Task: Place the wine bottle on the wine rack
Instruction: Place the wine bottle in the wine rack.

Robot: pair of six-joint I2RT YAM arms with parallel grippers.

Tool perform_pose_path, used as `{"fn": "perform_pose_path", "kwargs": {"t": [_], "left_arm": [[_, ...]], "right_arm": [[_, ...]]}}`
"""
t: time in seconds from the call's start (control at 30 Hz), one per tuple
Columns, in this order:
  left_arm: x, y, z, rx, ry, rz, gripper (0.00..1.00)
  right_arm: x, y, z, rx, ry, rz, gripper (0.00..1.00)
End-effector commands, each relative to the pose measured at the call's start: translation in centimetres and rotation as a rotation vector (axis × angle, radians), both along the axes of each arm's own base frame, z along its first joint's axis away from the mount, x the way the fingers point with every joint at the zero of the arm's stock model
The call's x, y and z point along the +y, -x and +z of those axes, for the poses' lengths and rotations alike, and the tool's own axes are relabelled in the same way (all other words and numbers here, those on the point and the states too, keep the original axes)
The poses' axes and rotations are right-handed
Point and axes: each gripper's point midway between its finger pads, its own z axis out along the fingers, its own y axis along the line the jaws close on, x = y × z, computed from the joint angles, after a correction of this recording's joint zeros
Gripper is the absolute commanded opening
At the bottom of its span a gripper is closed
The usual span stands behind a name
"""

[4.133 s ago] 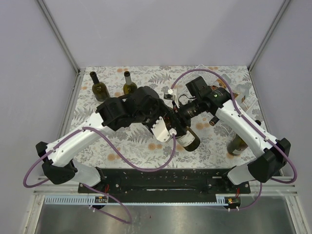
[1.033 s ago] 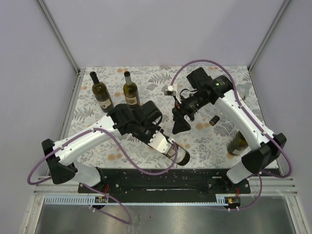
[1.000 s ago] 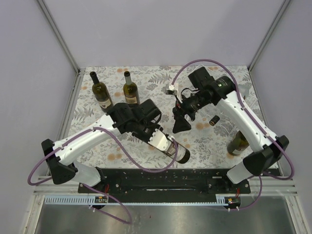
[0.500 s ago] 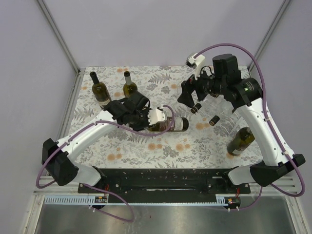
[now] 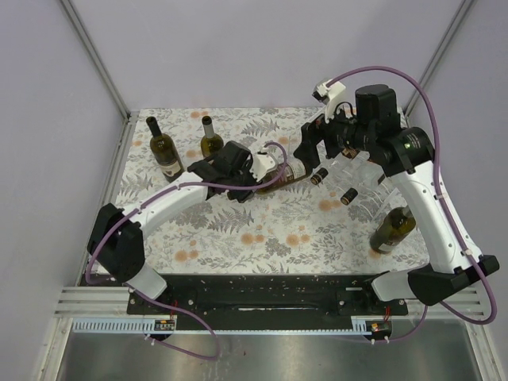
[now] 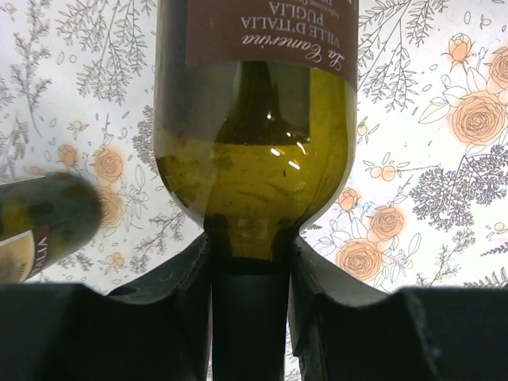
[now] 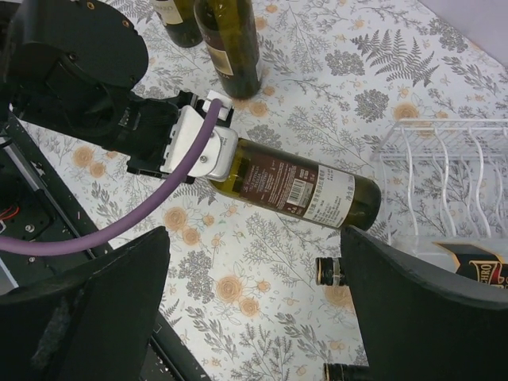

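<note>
The wine bottle (image 5: 292, 169) is green with a dark label and lies level, its base pointing right toward the wine rack (image 5: 367, 181). My left gripper (image 5: 262, 167) is shut on its neck. In the left wrist view the black fingers (image 6: 317, 278) clamp the neck below the bottle's shoulder (image 6: 254, 159). In the right wrist view the bottle (image 7: 294, 186) ends just left of the clear ribbed rack (image 7: 444, 163). My right gripper (image 5: 312, 149) hangs open above the bottle's base, and its wide-set fingers (image 7: 87, 317) hold nothing.
Two bottles (image 5: 164, 149) (image 5: 211, 140) stand at the back left. Bottle necks (image 5: 320, 176) (image 5: 348, 195) stick out of the rack's front. Another bottle (image 5: 394, 230) stands near the right edge. Purple cables loop over both arms.
My left arm has lowered the bottle, turning it level beside the rack. My right arm has lifted back over the rack's left end.
</note>
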Motion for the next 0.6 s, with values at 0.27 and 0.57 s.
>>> {"fn": "perform_pose_path", "kwargs": {"t": [0.27,0.57], "left_arm": [[-3.4,-3.1,3.9,-0.129,0.248,0.073,0.0],[-2.4,-2.0,4.7,-0.152,0.258,0.06,0.0]], "right_arm": [[-5.5,-2.3,1.4,-0.115,0.042,-0.232,0.97],[-13.7,-6.8,0.2,-0.095,0.077,-0.501,0.96]]}}
